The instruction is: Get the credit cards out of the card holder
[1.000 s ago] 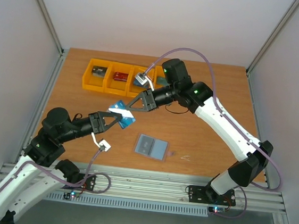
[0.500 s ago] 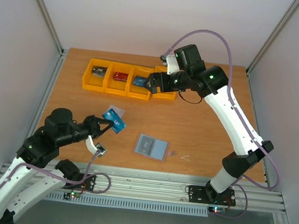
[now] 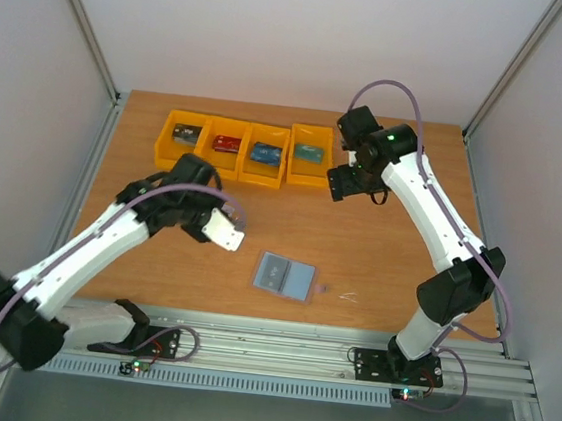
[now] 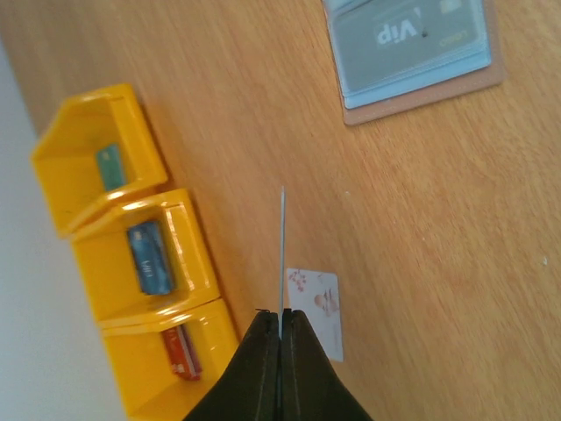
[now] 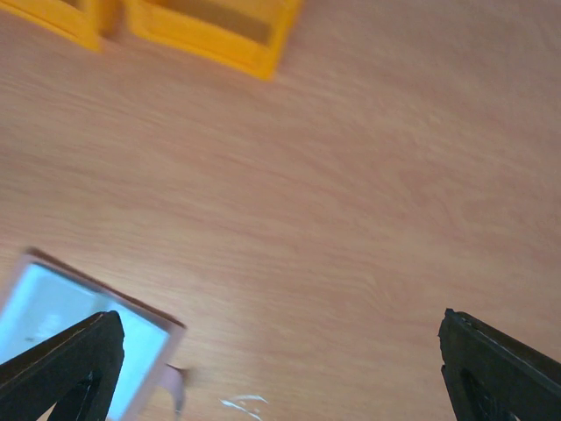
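Note:
The card holder [image 3: 284,276] lies open on the table, light blue-grey inside with a pinkish edge; it also shows as the holder [image 4: 412,44] and the holder [image 5: 48,329]. My left gripper [image 4: 280,314] is shut on a thin credit card [image 4: 282,250], seen edge-on and held upright. Under it a pale card with tiny pink marks [image 4: 317,307] lies flat on the wood. In the top view the left wrist [image 3: 205,213] hides both. My right gripper [image 3: 339,184] hangs open and empty, and in its wrist view the gripper [image 5: 279,324] is over bare wood right of the holder.
A row of orange bins [image 3: 242,148] stands at the back, each holding a card; the bins [image 4: 131,263] are just beyond my left gripper. Small whitish scraps [image 3: 349,297] lie right of the holder. Metal frame posts flank the table.
The two grippers met at a card in mid-air; the right one let go, opened and drew back right. The left arm, shut on the card, swung out over the table near the bins.

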Available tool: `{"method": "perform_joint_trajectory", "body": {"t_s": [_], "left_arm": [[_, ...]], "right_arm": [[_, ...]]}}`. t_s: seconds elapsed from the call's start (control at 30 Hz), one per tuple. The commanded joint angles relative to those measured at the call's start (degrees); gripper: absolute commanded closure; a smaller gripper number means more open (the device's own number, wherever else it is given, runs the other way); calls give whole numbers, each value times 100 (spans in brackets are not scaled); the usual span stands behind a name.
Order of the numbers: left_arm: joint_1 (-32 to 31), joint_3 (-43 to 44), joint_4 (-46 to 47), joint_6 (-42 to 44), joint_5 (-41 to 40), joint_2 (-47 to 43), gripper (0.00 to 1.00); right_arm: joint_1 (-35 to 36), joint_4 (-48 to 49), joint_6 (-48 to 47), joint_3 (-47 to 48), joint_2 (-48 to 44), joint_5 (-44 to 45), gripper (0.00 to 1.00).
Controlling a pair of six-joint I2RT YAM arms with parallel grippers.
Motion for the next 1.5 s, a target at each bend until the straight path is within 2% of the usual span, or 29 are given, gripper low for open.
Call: {"method": "perform_joint_trajectory", "body": {"t_s": [0.0,0.13,0.3,0.5,0.63,0.8,1.13,1.23,1.47], "left_arm": [[121,710,819,-468,10,1162,100],[452,1402,1425,-171,240,2335,100],[721,2972,1384,-185,267,3999,100],[975,4477,1289,-111,-69,5346,100],[1022,4762,1889,143,-140,5891,100],[1023,5295,2335,7,-406,6544,100],[1059,5100,2676,174,-3,6851,100],[1058,5107,3065,229,-164,7070,100],[1101,5183,3168,261,-260,7333,100]], "right_arm": [[-494,218,-130,-558,-360,-65,2],[-1129,563,-264,-1058,-417,-539,1],[-1725,832,-439,-1046,-112,-879,2],[-2120,976,-537,-753,381,-1072,2],[-2362,1041,-504,-679,515,-1462,1],[-2444,1049,-520,-669,556,-1467,2],[-2449,1125,-520,-691,488,-1565,1],[-2449,1126,-528,-651,521,-1642,2],[-2449,1153,-597,-728,463,-1600,1]]}}
